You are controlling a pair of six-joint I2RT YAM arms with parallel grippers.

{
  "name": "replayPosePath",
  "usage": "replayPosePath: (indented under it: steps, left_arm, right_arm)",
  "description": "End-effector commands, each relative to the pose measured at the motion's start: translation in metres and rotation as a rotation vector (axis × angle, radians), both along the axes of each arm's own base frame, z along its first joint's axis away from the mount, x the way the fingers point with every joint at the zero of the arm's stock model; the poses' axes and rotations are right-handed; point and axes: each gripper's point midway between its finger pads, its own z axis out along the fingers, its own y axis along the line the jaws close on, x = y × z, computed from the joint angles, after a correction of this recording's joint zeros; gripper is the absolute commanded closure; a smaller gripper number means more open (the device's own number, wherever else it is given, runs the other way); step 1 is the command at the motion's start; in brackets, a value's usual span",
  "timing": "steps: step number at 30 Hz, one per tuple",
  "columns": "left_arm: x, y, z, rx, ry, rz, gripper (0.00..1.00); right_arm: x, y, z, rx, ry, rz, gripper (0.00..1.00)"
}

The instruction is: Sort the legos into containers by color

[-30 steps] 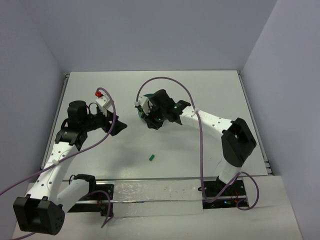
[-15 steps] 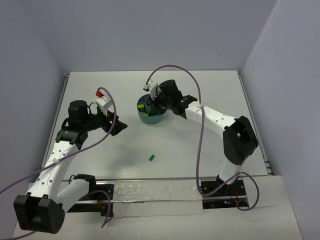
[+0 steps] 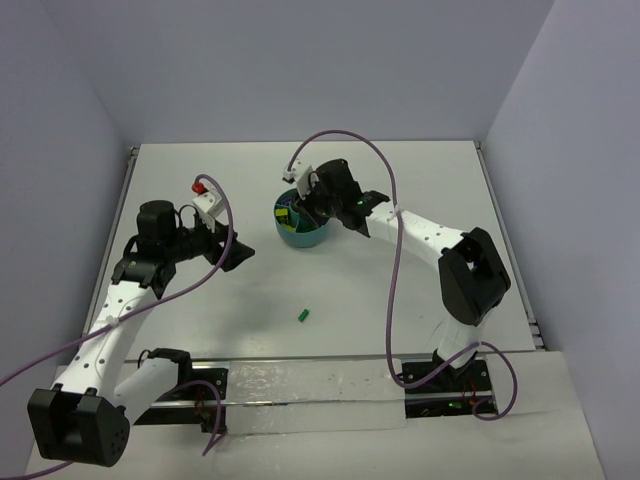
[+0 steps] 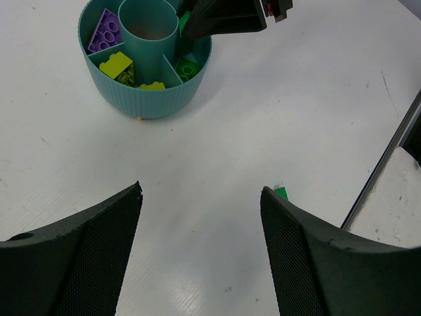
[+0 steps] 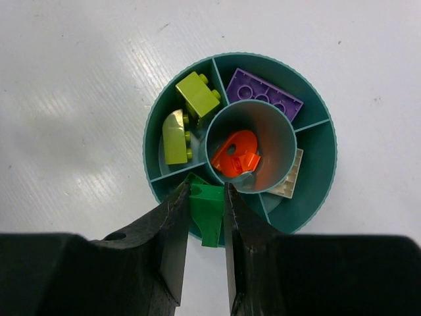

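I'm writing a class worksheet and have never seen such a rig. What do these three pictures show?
Two robot arms are bolted to a white table. One picture looks down from above; the other two come from a camera on each wrist. The right gripper is shut on a dark green brick over a divided teal bowl holding lime bricks, a purple brick, a white piece and an orange piece. The left gripper is open, empty. One green brick lies loose on the table.

A round teal bowl (image 5: 317,150) is sitting just beyond the right gripper (image 5: 206,192), which is pinching a dark green brick (image 5: 209,216) over its near rim. Lime bricks (image 5: 197,93) are lying in the left compartment, a purple brick (image 5: 263,94) in the far one, and orange pieces (image 5: 235,155) in the central ring. A loose green brick (image 3: 303,314) is lying well nearer the robot than that gripper.
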Motion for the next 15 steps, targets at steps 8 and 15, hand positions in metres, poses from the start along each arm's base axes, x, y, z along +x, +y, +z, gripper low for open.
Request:
replayPosePath:
  steps: [8, 15]
  left_arm:
    - [0.0081, -0.0004, 0.0169, 0.001, -0.057, -0.004, 0.20]
    - [0.0087, -0.0007, 0.0170, 0.002, -0.059, -0.007, 0.20]
  right_arm:
    - [0.0067, 0.0001, 0.0031, -0.008, -0.056, 0.022, 0.69]
    - [0.0042, -0.0014, 0.0033, -0.006, -0.054, 0.021, 0.49]
